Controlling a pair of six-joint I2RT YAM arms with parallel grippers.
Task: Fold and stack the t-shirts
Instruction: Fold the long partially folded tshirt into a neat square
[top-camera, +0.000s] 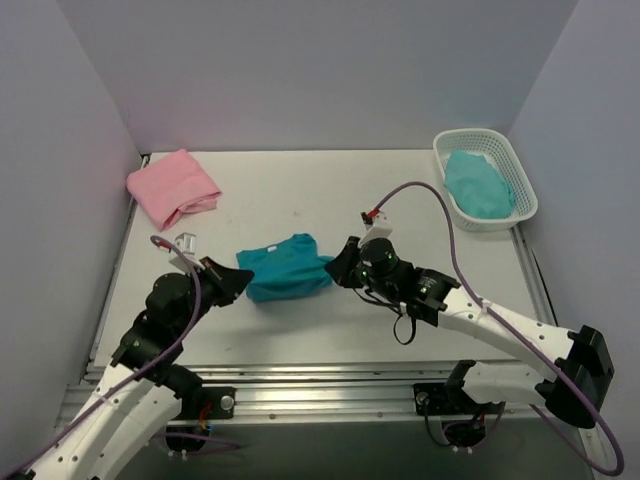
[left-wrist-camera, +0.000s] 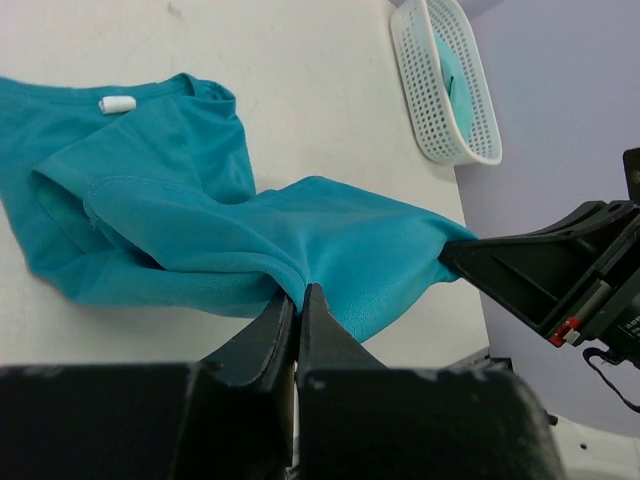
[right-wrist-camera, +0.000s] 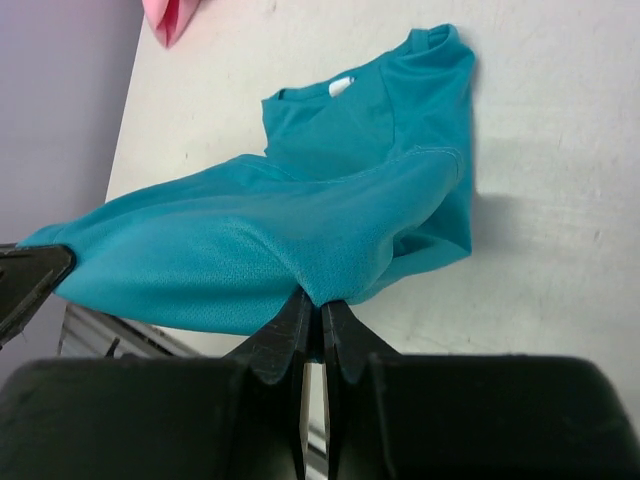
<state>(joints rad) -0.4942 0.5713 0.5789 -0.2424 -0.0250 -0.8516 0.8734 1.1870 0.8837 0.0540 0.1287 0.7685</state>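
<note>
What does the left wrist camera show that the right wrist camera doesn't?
Only the left wrist view: the white mesh basket with a teal cloth inside, and the right gripper clamping the shirt's far edge. Only the right wrist view: a corner of the pink t-shirt and the left gripper at the frame's left edge. Both: the teal t-shirt, its white collar label, the table, and each camera's own gripper shut on that shirt.

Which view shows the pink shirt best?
The top view: the pink shirt lies there whole, folded, at the far left. The right wrist view catches only its corner; the left wrist view shows none of it.
</note>
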